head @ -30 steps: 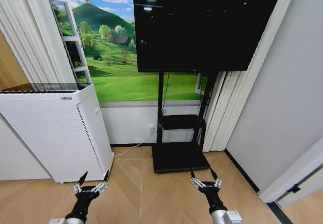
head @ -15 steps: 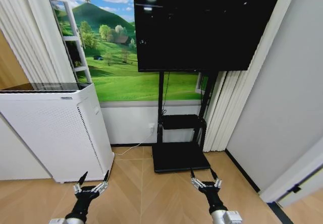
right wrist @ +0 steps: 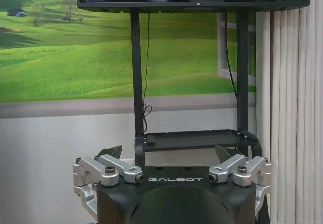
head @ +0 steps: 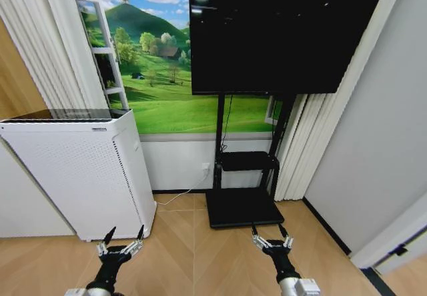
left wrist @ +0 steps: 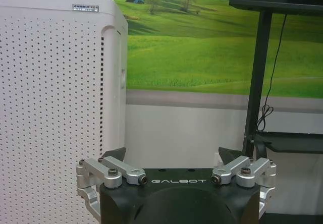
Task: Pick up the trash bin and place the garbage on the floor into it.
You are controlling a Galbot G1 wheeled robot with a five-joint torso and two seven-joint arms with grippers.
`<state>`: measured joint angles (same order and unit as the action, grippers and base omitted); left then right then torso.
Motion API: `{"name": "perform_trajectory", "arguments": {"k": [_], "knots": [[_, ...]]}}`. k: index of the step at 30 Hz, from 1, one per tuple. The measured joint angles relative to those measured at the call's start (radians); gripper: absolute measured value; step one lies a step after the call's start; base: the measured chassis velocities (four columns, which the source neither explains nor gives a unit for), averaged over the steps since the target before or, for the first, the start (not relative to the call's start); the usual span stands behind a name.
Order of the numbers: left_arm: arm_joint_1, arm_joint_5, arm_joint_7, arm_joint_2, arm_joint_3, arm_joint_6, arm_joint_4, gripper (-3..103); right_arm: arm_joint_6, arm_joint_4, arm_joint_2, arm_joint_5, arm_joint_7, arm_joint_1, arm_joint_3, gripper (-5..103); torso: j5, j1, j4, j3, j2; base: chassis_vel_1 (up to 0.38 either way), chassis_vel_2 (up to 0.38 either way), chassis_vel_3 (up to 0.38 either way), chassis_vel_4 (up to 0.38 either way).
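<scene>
Down low, the floor (head: 193, 243) of tan chevron wood runs up to a white perforated appliance (head: 80, 169) and a black TV stand (head: 243, 206). Above it hang the left gripper (head: 122, 235) and right gripper (head: 269, 232), both spread wide and empty.

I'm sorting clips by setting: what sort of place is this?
Probably an indoor showroom or living-room mock-up: a big dark screen on a floor stand, a white perforated appliance, a green-hills wall mural and chevron wood floor.

appliance (head: 80, 173) left, tv stand (head: 243, 206) right
</scene>
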<state>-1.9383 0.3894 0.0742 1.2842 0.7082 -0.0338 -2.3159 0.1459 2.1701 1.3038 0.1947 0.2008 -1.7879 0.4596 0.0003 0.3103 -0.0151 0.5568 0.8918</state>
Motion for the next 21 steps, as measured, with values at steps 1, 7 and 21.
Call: {"name": "perform_trajectory", "arguments": {"k": [1,7,21], "knots": [[0.000,0.000,0.000,0.000,0.000,0.000,0.000,100,0.000,0.000,0.000,0.000,0.000,0.000,0.000,100,-0.0001,0.000,0.0001,0.000,0.000,0.000,0.000,0.000,0.000],[0.000,0.000,0.000,0.000,0.000,0.000,0.000,100,0.000,0.000,0.000,0.000,0.000,0.000,0.000,100,-0.0003,-0.001,0.0001,-0.001,-0.001,0.000,0.000,0.000,0.000],[0.000,0.000,0.000,0.000,0.000,0.000,0.000,100,0.000,0.000,0.000,0.000,0.000,0.000,0.000,100,-0.0006,-0.001,0.0001,-0.001,-0.002,0.065,0.071,-0.075,-0.073]]}}
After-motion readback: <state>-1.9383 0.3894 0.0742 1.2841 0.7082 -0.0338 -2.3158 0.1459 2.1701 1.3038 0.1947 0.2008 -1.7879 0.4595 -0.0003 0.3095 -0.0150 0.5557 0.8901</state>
